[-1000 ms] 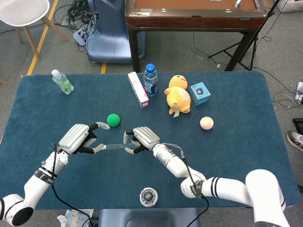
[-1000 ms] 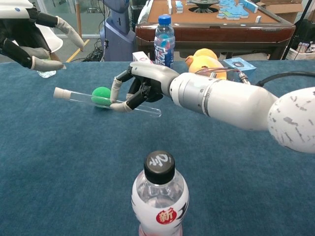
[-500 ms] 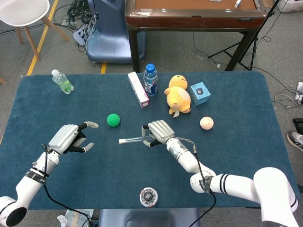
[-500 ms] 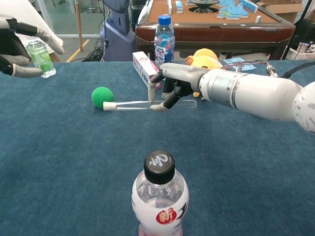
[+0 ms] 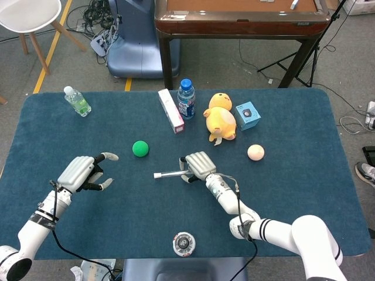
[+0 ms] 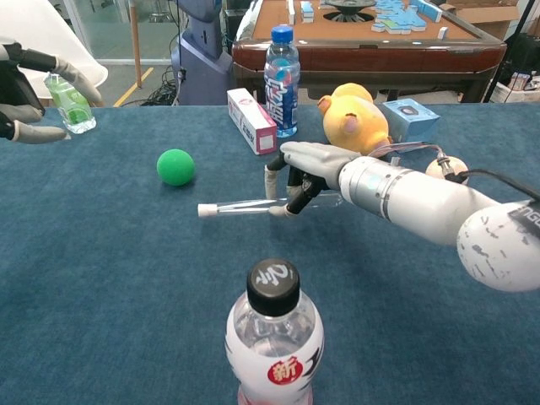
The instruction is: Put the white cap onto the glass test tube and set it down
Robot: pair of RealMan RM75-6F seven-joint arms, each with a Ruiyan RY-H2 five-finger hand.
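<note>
Head view: the right hand (image 5: 199,165) pinches the tube (image 5: 171,174), its cap (image 5: 157,175) pointing away from the fingers. The left hand (image 5: 82,172) holds nothing, fingers apart.

Chest view: the tube seems to rest on the table (image 6: 101,278). The near bottle (image 6: 272,337) reads "新".

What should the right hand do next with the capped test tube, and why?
Probably open its fingers and let go. The white cap already sits on the end of the glass test tube, which lies level, low at the blue table, apparently resting on it. The right hand grips it near its middle, while the left hand is away, holding nothing.
</note>
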